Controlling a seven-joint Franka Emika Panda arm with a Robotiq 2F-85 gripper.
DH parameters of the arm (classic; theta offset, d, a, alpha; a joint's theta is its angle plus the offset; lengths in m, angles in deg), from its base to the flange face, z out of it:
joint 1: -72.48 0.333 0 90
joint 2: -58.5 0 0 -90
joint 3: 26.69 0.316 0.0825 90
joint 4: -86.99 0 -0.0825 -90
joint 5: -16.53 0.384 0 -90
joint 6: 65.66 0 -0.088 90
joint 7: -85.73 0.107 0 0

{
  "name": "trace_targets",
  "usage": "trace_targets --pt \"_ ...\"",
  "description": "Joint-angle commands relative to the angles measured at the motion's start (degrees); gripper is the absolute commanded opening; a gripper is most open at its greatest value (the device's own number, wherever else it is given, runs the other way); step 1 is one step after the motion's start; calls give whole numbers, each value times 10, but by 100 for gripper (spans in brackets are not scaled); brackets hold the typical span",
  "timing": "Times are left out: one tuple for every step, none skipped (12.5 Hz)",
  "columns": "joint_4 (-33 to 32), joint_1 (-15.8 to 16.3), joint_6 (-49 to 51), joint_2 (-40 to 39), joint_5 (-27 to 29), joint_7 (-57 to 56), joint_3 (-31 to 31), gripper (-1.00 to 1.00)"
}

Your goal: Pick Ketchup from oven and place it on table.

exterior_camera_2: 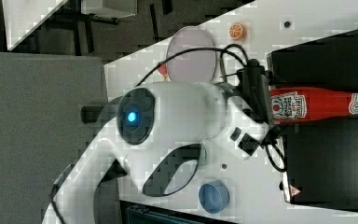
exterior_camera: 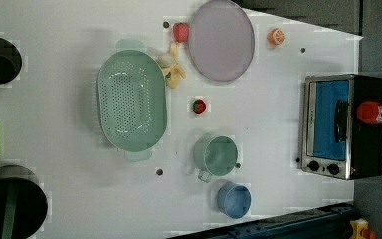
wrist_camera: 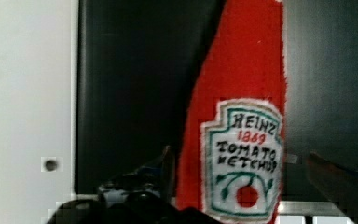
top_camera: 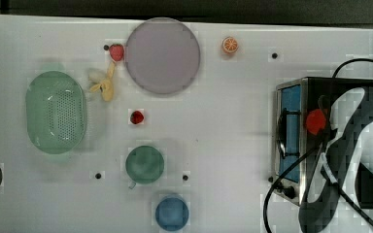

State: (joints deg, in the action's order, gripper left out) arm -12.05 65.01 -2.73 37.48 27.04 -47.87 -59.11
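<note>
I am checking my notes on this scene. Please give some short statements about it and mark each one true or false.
1. The ketchup bottle stands on top of the oven. True.
2. The oven door is open. False: it is closed.
3. An orange slice lies on the table. True.
4. The blue cup sits inside the green colander. False: it stands apart on the table.
5. The ketchup bottle lies on the plate. False: it is on the oven.

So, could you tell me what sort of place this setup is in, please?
Probably a robot lab's mock kitchen: a white table with a toaster oven, ketchup on top, toy fruit and a colander.
</note>
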Motion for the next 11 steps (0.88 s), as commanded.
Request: trace_targets --pt "8 -14 -4 -15 20 6 3 100" --pt "2 -14 -3 -19 21 7 2 100" --pt "-3 -16 -5 -21 25 6 1 100" --pt "-6 -16 -5 -22 28 6 3 100" --pt "-9 -16 -8 -22 28 6 4 100" --pt "-12 -16 -18 -22 28 6 4 92" --pt "-15 -17 -27 -22 28 6 4 68" --pt "-18 -16 -33 -22 28 6 6 43" --pt "-19 -16 -35 -22 28 6 6 26" --pt "-16 -16 -34 -20 28 6 6 26" --pt "-9 -13 -34 -15 28 6 6 26"
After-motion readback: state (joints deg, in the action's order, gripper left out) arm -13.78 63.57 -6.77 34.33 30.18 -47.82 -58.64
